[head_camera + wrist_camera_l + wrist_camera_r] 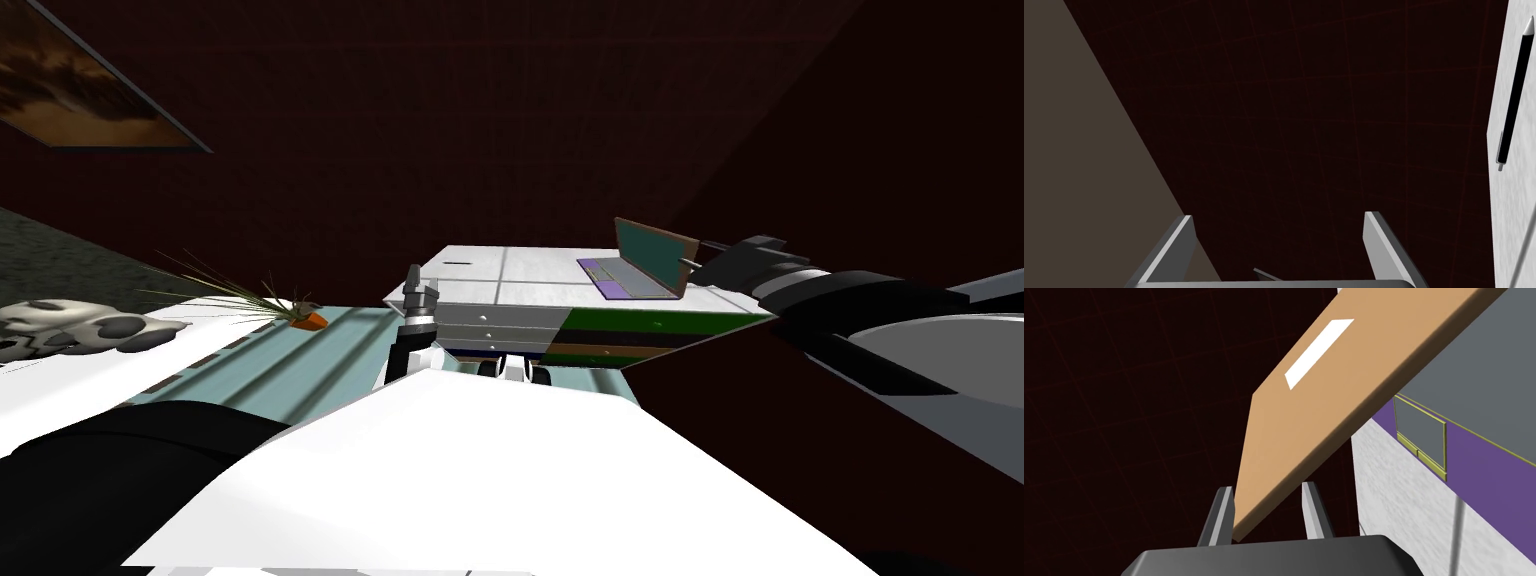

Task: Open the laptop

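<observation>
1. Laptop (640,268): stands on the right part of the desk (520,270) top, purple deck flat.
2. Lid (1324,403): tan back, raised steeply from the deck.
3. Right gripper (1267,488): at the lid's outer edge, jaws narrow, clamped on 1 corner of the lid.
4. Left gripper (1279,216): near the desk's left front corner, jaws wide, holding nothing.
5. Pen (1514,95): black, lying on the desk's left part, well apart from the laptop.
</observation>
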Motion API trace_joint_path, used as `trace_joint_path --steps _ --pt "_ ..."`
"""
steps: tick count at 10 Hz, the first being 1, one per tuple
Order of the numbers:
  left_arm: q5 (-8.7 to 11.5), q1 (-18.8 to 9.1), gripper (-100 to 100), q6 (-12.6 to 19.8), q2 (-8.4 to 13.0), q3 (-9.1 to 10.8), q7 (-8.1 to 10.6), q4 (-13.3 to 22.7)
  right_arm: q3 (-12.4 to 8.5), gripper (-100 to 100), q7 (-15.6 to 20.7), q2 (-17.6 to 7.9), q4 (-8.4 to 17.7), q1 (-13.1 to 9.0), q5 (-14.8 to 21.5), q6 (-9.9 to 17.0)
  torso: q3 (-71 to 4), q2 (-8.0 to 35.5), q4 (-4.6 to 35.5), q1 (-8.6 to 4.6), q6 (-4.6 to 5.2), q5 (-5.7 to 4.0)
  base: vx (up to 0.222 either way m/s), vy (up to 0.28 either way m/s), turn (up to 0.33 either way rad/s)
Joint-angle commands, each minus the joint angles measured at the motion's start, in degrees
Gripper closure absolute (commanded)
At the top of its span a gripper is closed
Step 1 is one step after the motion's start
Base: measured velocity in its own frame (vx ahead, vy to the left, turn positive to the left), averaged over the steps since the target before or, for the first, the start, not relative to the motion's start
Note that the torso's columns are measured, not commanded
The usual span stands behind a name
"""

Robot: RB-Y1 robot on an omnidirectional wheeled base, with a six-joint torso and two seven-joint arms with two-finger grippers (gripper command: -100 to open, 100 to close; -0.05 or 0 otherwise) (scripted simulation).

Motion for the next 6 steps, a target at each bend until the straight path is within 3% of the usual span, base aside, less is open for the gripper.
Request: trace_joint_path --steps 1,2,4,6 --pt "0.0 0.0 0 0.0 0.0 0.0 0.0 0.0 0.48 100 2.74 -1.7 -0.87 3.47 3.89 4.43 0.01 0.03 0.02 0.06 0.01 0.03 -0.014 0.031 -0.089" --pt "0.0 0.0 0 0.0 0.0 0.0 0.0 0.0 0.48 100 2.74 -1.7 -0.87 3.47 3.89 4.81 0.03 0.05 0.04 0.09 -0.01 0.05 -0.009 0.017 -0.048" --pt "0.0 0.0 0 0.0 0.0 0.0 0.0 0.0 0.86 100 4.95 -3.12 -1.68 6.47 6.9 8.36 0.01 0.02 0.02 0.09 -0.02 0.05 -0.013 0.031 -0.087" --pt "0.0 0.0 0 0.0 0.0 0.0 0.0 0.0 0.86 100 4.95 -3.12 -1.68 6.47 6.9 8.67 0.01 0.01 0.02 0.09 -0.04 0.05 -0.006 0.042 -0.021"
